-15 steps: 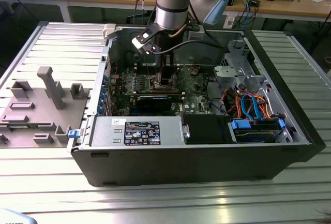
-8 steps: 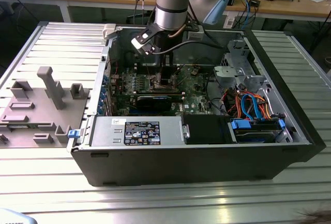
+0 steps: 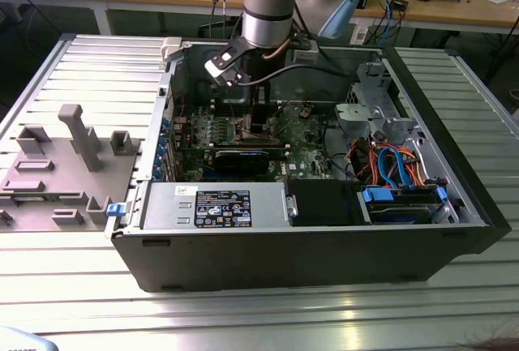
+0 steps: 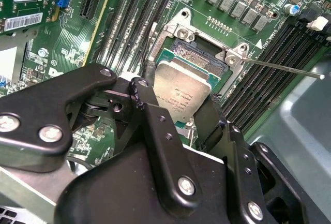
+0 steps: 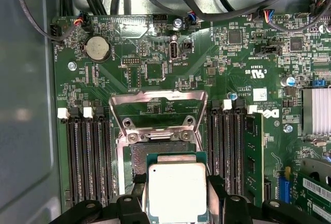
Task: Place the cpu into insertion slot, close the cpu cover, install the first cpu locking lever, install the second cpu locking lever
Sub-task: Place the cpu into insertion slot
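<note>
- Cpu (image 5: 177, 187) — gripped by two opposite edges in the end effector (image 5: 177, 195), metal top up, so its underside is free to meet the slot.
- It hangs over the slot (image 5: 155, 152) and covers the nearer part; the dark pin field shows past its far edge. I cannot tell whether it touches the slot. In the second wrist view the cpu (image 4: 181, 92) looks slightly off square with the silvery rim.
- The cover (image 5: 158, 105) stands swung up on the slot's far side with its window open, which leaves the way down clear.
- One lever (image 4: 284, 69) sticks out unlatched as a thin rod beside the slot, so nothing pins the cover.
- The end effector (image 4: 178, 102) is closed on the cpu, with black fingers (image 4: 146, 97) pressing in from either side.
- In the exterior view the arm (image 3: 268, 2) drops straight down into the open case (image 3: 324, 254) on the desk (image 3: 243, 318) — wrist vertical over the middle of the green board (image 3: 304, 136).
</note>
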Robot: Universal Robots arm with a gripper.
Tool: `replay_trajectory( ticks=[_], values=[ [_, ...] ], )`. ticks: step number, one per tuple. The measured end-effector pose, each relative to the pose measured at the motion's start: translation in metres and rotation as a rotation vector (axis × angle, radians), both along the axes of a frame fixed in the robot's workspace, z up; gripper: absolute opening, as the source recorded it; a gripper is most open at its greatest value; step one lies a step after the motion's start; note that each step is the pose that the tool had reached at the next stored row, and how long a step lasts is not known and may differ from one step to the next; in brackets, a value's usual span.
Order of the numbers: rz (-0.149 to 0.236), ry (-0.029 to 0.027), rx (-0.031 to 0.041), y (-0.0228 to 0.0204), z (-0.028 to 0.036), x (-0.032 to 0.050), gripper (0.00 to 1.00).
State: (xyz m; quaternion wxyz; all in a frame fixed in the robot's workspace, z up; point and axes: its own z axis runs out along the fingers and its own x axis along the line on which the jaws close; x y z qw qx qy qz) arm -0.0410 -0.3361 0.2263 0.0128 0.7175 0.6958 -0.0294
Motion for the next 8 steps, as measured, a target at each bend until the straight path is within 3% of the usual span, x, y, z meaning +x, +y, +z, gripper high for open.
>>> replay_trajectory(
  ticks=[8],
  values=[
    [0.0,-0.0001,0.0,0.0001,-0.0013,-0.0014,0.55]
  ],
)
